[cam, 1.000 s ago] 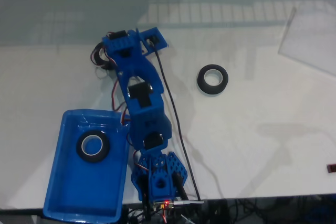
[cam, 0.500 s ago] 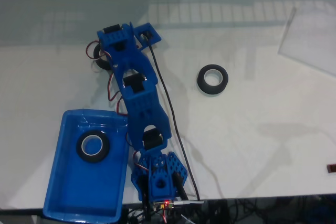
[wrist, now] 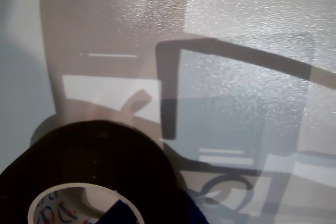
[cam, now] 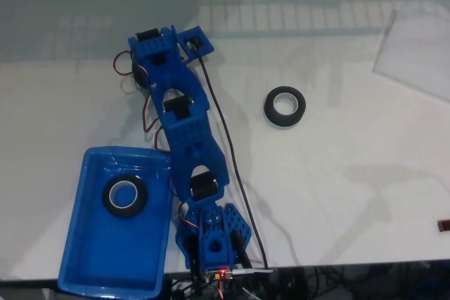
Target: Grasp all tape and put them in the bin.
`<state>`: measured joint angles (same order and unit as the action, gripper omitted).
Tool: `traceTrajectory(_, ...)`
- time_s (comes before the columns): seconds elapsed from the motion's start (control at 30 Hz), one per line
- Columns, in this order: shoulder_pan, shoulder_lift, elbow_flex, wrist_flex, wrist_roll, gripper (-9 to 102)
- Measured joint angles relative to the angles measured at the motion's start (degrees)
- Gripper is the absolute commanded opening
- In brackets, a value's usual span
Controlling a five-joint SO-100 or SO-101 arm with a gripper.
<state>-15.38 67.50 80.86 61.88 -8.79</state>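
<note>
A glossy white table (cam: 337,173) with a reflective surface carries everything here, and in the fixed view a shallow rectangular glossy blue plastic tray with rounded corners (cam: 91,258) rests at its lower left, just beside the blue arm's base (cam: 211,240) at the near edge. A small black ring-shaped tape roll with a whitish core (cam: 285,107) lies flat on the bare surface right of the arm, well apart from the tray, while a clear, pale sheet (cam: 415,50) lies near the upper right corner. In the wrist view another black tape roll with a whitish inner core (wrist: 89,166) lies flat on the same shiny surface at the lower left.
</note>
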Motion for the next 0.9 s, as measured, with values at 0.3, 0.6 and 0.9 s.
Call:
traceTrajectory(0.3,2.0,17.8,10.3,0.0,-1.0,0)
traceTrajectory(0.6,-3.4,49.3,34.4,0.8,-9.7,0)
traceTrajectory(0.9,-15.0,70.2,40.2,13.6,-16.5,0)
